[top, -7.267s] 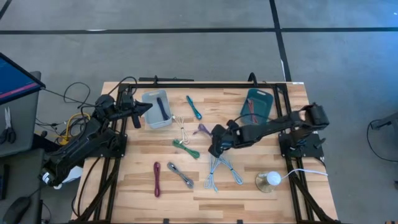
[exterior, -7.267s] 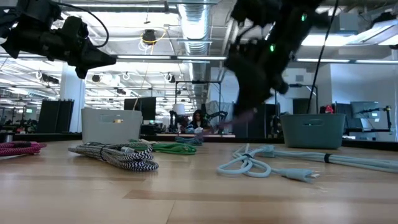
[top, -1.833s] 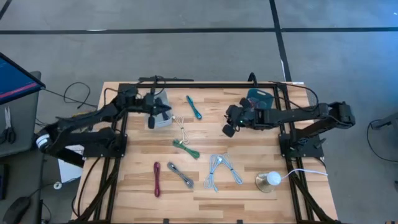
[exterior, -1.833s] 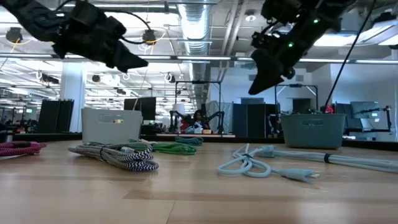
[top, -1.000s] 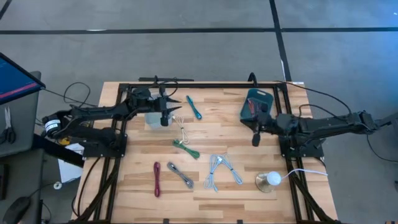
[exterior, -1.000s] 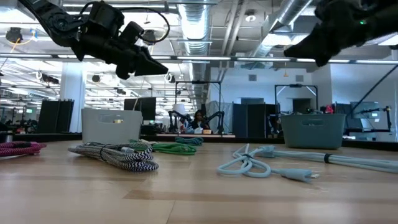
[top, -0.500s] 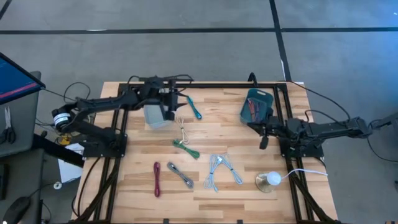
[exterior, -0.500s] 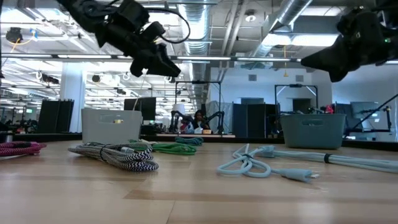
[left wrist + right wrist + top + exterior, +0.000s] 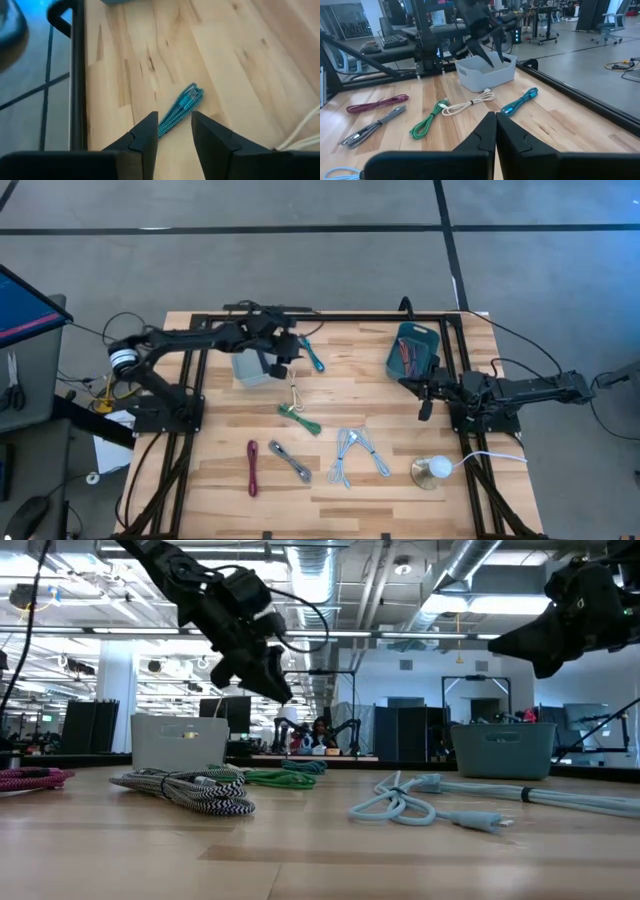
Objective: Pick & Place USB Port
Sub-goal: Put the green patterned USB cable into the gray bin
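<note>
- Left gripper (image 9: 290, 348): raised above the table (image 9: 400, 470), fingers (image 9: 145, 135) parted and holding nothing, as the left wrist view shows.
- Teal cable (image 9: 312, 353), judged the next item to pick: it lies flat on the wood just ahead of and below this gripper, framed between the two fingers in the left wrist view; its long axis runs roughly in line with the gripper's reach, slightly slanted.
- Grey bin (image 9: 251, 365): directly behind the left gripper, towards its arm.
- Nearer arm: the left; the right gripper (image 9: 421, 406) hangs well off beside the teal bin (image 9: 412, 348), fingers pressed together, empty.
- Change from half a second ago: the left gripper has advanced past the grey bin towards the teal cable; the right arm has barely moved.
</note>
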Robot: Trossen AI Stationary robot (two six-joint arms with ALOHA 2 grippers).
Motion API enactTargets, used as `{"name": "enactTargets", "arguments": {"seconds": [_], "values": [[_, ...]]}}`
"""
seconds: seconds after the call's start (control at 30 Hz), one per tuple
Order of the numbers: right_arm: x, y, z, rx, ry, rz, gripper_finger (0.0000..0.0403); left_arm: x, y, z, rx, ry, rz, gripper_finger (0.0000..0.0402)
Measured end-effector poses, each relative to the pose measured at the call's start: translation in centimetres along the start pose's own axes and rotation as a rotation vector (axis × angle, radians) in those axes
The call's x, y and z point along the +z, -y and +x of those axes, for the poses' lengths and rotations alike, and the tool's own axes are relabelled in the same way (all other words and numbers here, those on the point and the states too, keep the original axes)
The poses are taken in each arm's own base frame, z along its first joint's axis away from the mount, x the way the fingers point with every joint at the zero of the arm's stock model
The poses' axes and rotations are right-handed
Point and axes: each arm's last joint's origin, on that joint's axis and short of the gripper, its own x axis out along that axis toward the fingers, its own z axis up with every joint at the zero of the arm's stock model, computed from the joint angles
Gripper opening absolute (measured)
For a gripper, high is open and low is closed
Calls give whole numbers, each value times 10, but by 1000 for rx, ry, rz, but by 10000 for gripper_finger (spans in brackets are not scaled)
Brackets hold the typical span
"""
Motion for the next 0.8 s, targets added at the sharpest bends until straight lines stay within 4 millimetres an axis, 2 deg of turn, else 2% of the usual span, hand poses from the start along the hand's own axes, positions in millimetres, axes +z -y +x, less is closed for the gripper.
{"name": "enactTargets", "arguments": {"seconds": [0.2, 0.33, 0.53, 0.8], "values": [[0, 0, 0, 0, 0, -4, 1, 20, -10, 23, 16, -25, 70, 129], [0, 0, 0, 0, 0, -4, 1, 33, -18, 33, -52, -66, 72, 129], [0, 0, 0, 0, 0, -19, 1, 34, -25, 44, -107, -207, 128, 127], [0, 0, 0, 0, 0, -20, 1, 33, -21, 51, -151, -198, 93, 109]]}}
